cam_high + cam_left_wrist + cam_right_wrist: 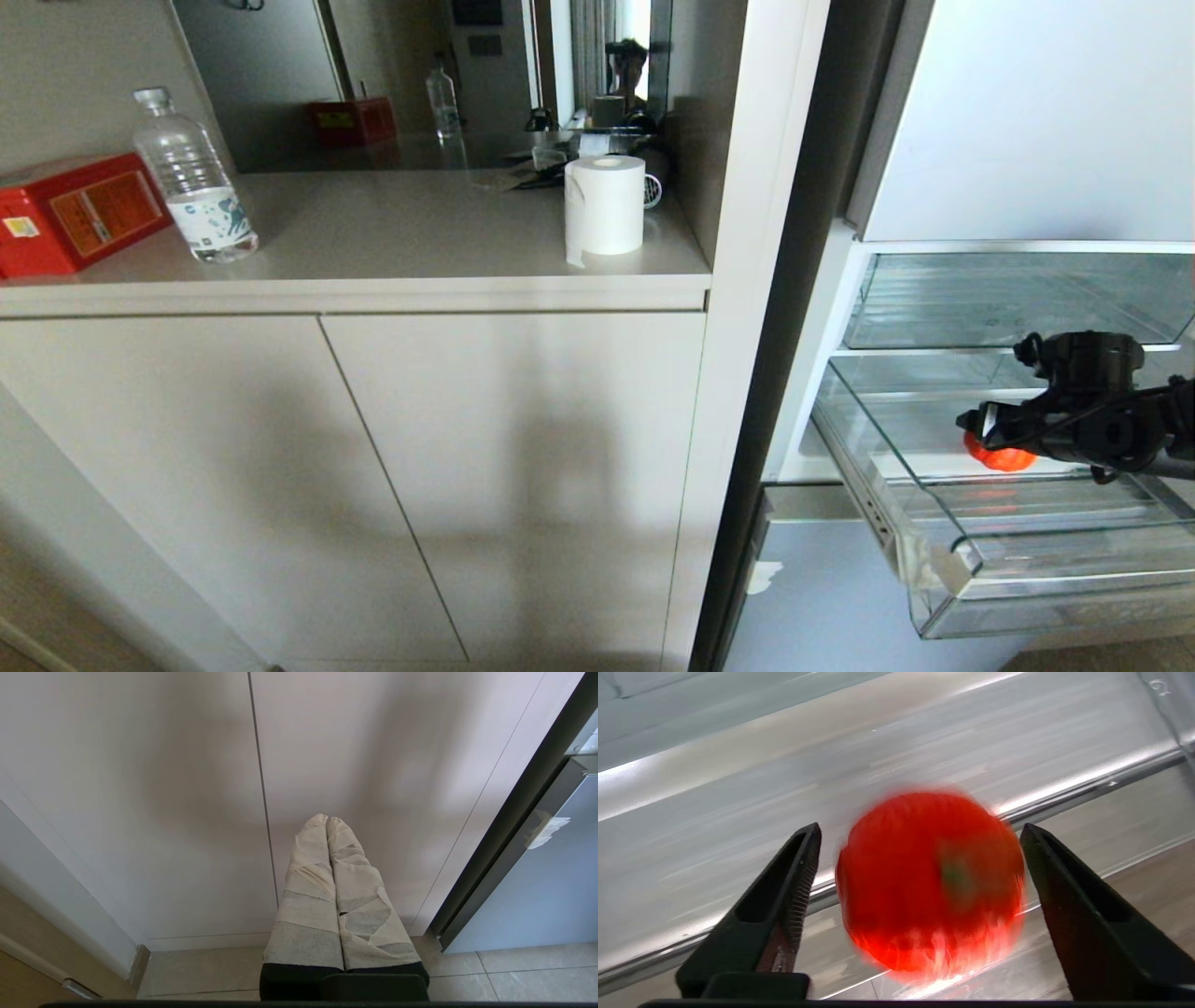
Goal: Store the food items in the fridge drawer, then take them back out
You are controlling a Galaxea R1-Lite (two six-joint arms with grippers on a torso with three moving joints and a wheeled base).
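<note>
A red rounded food item [929, 882] shows blurred between the black fingers of my right gripper [920, 826], with a narrow gap on each side; the gripper is open. In the head view that gripper [980, 431] reaches in from the right over the pulled-out clear fridge drawer [1074, 597], and the red food item [1004, 457] sits low inside the drawer just beneath its tip. My left gripper [327, 819] is parked low in front of the cabinet doors, its tape-wrapped fingers pressed together and shut on nothing.
A second clear bin [1008, 299] sits directly above the drawer. The counter to the left holds a red box [75, 210], a water bottle [191, 177] and a paper roll [605, 215]. A pale blue lower fridge door [822, 607] stands below the drawer.
</note>
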